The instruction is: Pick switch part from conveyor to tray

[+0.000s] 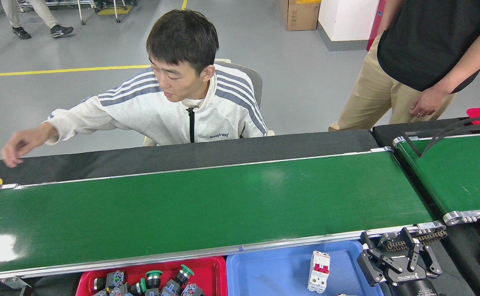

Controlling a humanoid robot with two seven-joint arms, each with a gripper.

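Green conveyor [207, 205] lies bare; right tool [392, 255] spread wide beside blue tray [272, 271].

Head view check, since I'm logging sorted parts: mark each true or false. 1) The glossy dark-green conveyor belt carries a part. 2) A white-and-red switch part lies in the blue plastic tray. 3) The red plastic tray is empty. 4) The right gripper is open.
1) False: the glossy dark-green conveyor belt is bare.
2) True: the white-and-red switch part lies in the blue plastic tray.
3) False: the red plastic tray holds green-capped push buttons.
4) True: the right gripper is open, holding nothing.
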